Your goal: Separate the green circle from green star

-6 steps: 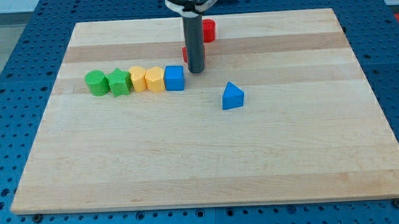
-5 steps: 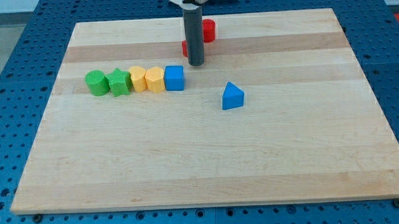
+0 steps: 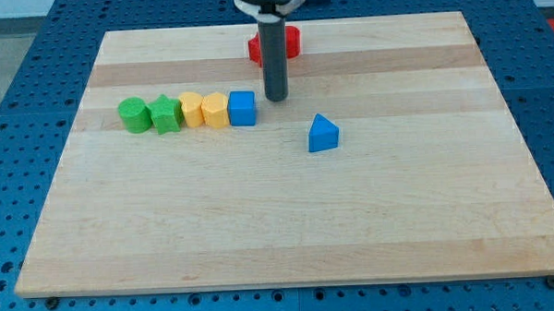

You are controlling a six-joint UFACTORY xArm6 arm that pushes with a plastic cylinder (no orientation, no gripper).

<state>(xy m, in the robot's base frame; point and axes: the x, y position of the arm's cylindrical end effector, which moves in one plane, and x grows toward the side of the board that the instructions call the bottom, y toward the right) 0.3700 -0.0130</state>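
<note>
A wooden worktop point(image 3: 289, 229) holds eight blocks. Five touch in a row at the view's left: green circle point(image 3: 132, 115), green star point(image 3: 166, 114), two yellow blocks point(image 3: 192, 110) point(image 3: 214, 111) of unclear shape, and a blue cube point(image 3: 243, 109). A blue triangle point(image 3: 322, 134) sits apart to the right. Red pieces point(image 3: 289, 42) show at the top, partly hidden. No writing is visible. There are no fingers; my tip point(image 3: 276, 98) rests just right of the blue cube, well right of both green blocks.

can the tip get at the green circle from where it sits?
Probably yes. My tip sits up-right of the blue cube; the green circle ends the row at the left, top and left sides exposed.
</note>
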